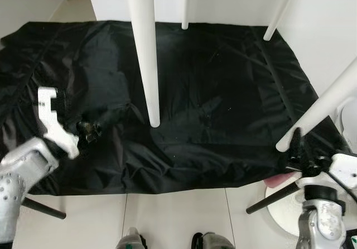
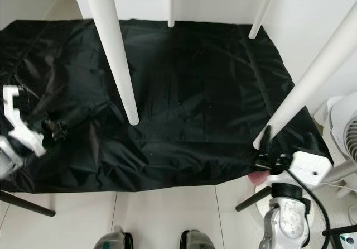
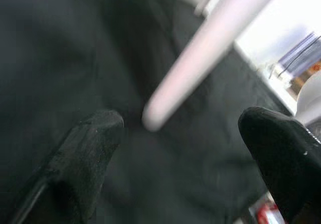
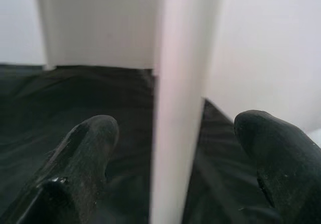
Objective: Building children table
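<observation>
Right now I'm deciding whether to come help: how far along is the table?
Done: four white legs, such as the near-left leg, stand up from the black cloth, so they look fitted to a table standing upright.
In hand: the open right gripper sits around the near-right leg; the open left gripper is apart from the near-left one.
Left: probably checking the legs are tight.
</observation>
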Robot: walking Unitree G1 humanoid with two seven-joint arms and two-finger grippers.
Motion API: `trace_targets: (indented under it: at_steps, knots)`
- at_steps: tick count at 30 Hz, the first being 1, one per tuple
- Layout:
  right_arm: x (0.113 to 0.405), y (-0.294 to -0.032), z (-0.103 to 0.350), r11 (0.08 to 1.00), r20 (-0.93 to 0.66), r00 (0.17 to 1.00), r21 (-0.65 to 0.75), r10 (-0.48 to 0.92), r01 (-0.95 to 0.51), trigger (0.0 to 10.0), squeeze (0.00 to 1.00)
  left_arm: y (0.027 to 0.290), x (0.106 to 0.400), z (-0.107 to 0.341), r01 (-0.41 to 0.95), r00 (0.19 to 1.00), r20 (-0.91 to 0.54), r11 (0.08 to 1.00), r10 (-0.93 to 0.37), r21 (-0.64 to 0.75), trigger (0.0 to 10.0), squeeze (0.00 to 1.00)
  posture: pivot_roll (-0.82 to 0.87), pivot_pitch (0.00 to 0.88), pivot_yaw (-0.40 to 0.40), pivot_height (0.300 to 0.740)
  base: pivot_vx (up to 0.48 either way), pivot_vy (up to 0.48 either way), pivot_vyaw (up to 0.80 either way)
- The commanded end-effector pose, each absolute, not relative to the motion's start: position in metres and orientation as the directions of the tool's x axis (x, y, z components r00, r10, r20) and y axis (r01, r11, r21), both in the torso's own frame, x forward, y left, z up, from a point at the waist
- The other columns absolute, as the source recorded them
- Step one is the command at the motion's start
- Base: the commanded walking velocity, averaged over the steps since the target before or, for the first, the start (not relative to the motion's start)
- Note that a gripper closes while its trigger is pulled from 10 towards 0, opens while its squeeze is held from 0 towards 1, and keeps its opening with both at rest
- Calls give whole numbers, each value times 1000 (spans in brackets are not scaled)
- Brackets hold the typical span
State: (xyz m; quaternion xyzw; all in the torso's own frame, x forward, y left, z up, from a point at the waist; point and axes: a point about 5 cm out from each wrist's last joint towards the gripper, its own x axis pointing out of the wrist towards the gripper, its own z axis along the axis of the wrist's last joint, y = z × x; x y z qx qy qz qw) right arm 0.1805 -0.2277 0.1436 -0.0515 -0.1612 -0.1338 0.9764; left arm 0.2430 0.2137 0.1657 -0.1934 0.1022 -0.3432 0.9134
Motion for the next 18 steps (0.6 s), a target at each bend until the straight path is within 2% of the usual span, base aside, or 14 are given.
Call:
trace_targets:
  at_steps: [1, 7, 12, 16, 18]
  knots:
    - [177, -215, 133, 959, 298, 913, 37, -279, 281, 10000, 0, 202, 228, 177, 841, 445, 107, 374, -889, -391, 10000, 0, 72, 56, 0, 740, 0, 0, 0]
    - [170, -212, 117, 975, 245, 946, -17, -212, 223, 10000, 0, 202, 216, 139, 805, 437, -32, 407, -899, -433, 10000, 0, 71, 54, 2, 740, 0, 0, 0]
    - [167, -212, 108, 977, 215, 956, -32, -200, 211, 10000, 0, 203, 212, 127, 789, 434, -70, 417, -898, -451, 10000, 0, 73, 52, 2, 740, 0, 0, 0]
    - [158, -211, 80, 981, 114, 977, -52, -182, 188, 10000, 0, 207, 206, 88, 734, 466, -192, 498, -864, -461, 10000, 0, 72, 49, 1, 740, 0, 0, 0]
    - [157, -211, 75, 981, 97, 979, -52, -182, 187, 10000, 0, 207, 204, 82, 730, 471, -211, 513, -857, -452, 10000, 0, 72, 49, 1, 740, 0, 0, 0]
